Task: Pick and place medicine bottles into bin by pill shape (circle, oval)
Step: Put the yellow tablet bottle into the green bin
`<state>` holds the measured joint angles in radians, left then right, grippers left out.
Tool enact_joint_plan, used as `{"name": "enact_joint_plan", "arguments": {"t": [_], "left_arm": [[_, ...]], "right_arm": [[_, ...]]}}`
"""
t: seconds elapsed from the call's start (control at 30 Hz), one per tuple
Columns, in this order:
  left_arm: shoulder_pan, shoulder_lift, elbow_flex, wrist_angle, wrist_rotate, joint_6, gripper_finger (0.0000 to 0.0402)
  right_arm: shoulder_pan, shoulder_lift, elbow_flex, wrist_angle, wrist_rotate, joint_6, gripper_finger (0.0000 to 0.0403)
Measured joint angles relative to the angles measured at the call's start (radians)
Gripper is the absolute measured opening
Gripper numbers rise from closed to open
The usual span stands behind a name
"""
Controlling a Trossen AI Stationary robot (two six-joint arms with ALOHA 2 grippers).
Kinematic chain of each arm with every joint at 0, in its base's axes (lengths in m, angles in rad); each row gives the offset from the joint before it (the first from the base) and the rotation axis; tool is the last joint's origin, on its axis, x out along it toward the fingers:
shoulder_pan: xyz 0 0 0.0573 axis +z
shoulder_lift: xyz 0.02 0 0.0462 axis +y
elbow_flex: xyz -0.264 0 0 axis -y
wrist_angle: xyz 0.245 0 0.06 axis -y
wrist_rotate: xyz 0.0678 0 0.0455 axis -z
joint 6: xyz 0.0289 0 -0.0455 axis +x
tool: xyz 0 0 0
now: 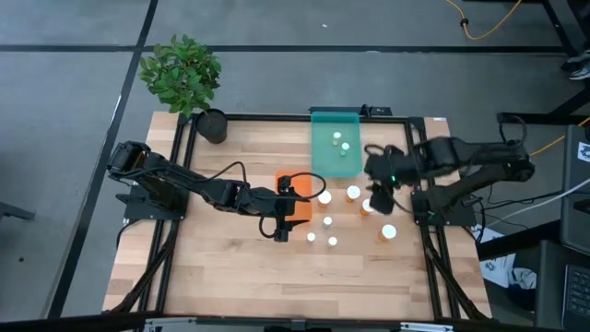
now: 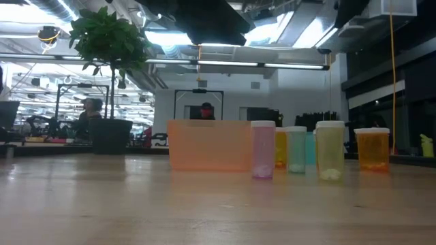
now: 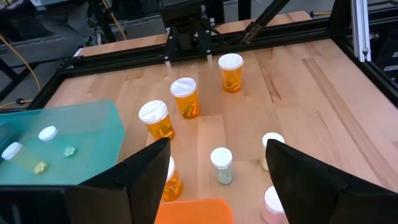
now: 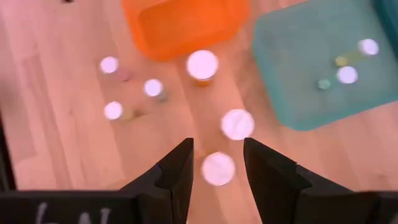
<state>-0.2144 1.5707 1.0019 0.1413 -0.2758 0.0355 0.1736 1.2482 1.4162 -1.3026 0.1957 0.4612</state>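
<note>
The right claw (image 4: 217,163) hangs released above an amber bottle (image 4: 218,168) standing on the worktop (image 1: 221,267) near the teal bin (image 1: 335,141), which holds two bottles. The left claw (image 3: 214,177), also released, hovers over the orange bin (image 1: 293,195). Other bottles stand between the arms.

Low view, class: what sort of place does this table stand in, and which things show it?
Probably an open-plan lab or workshop. Beyond the wooden table run exposed ceiling ducts and strip lights, benches crowded with equipment, and people at work. The potted plant is just decoration.
</note>
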Motion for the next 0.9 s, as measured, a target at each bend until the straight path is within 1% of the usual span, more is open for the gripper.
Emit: {"name": "enact_joint_plan", "arguments": {"t": [0.13,0.27,0.37,0.63,0.73,0.9], "left_arm": [[0.000,0.000,0.000,0.000,0.000,0.000,0.0257],[0.000,0.000,0.000,0.000,0.000,0.000,0.0257],[0.000,0.000,0.000,0.000,0.000,0.000,0.0257],[0.000,0.000,0.000,0.000,0.000,0.000,0.0257],[0.000,0.000,0.000,0.000,0.000,0.000,0.0257],[0.000,0.000,0.000,0.000,0.000,0.000,0.0257]], "right_arm": [[0.121,0.017,0.000,-0.001,0.076,0.070,0.0142],[0.196,0.032,0.000,0.007,0.141,0.114,0.0142],[0.222,0.043,0.000,0.033,0.171,0.109,0.0142],[0.227,0.078,0.000,0.105,0.154,0.005,0.0146],[0.227,0.100,0.000,0.108,0.153,0.007,0.0166],[0.227,0.150,0.000,0.112,0.152,0.005,0.0228]]}}
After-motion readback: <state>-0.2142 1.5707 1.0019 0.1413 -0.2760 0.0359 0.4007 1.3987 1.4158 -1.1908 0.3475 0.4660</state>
